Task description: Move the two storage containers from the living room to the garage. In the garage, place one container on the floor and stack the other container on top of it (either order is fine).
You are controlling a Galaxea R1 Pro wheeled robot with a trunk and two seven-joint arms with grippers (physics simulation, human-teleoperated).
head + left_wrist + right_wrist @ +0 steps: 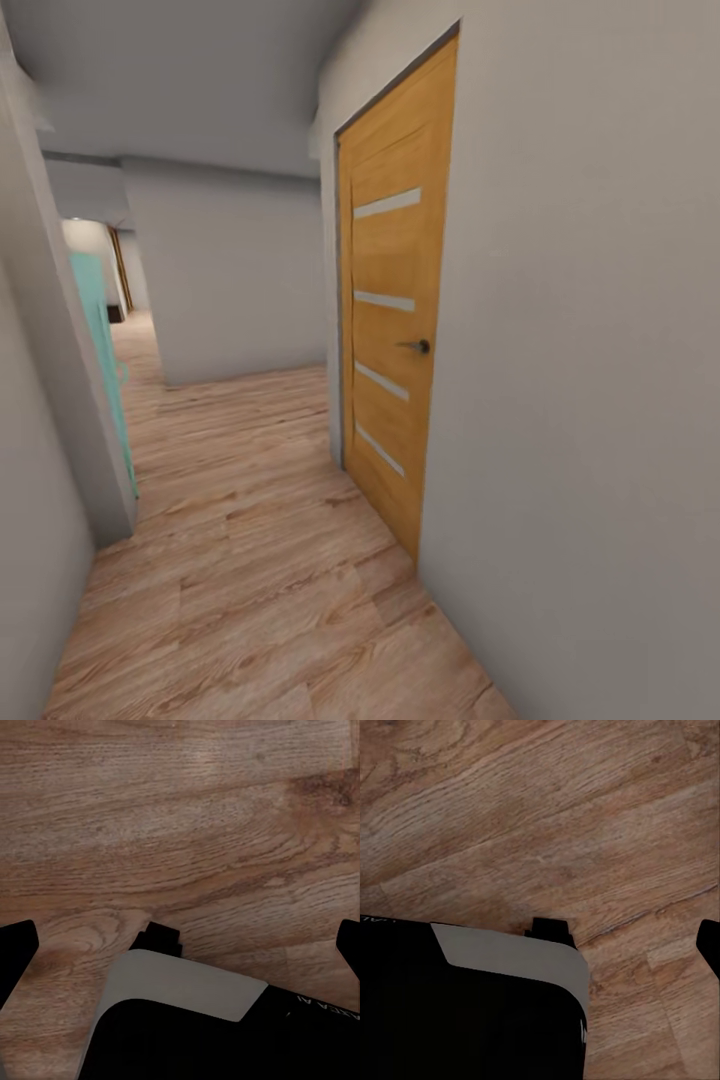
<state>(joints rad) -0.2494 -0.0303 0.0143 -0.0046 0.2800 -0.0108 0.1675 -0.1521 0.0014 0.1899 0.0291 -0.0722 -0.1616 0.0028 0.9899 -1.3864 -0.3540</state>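
Observation:
The two storage containers are out of view. I am in a narrow hallway with a light wood plank floor (250, 570). In the left wrist view my left gripper (184, 945) hangs over the planks, open, its dark fingertips (16, 949) far apart at the frame's edges with nothing between them. In the right wrist view my right gripper (540, 945) also points down at the floor. One dark fingertip (709, 945) shows at the edge, set wide, and nothing is held.
A shut orange wooden door (395, 330) with a dark handle (420, 346) sits in the grey wall close on my right. A teal panel (100, 350) stands at the left wall. A grey wall (240, 280) blocks straight ahead; the corridor runs on at the left. My base (187, 997) shows below the grippers.

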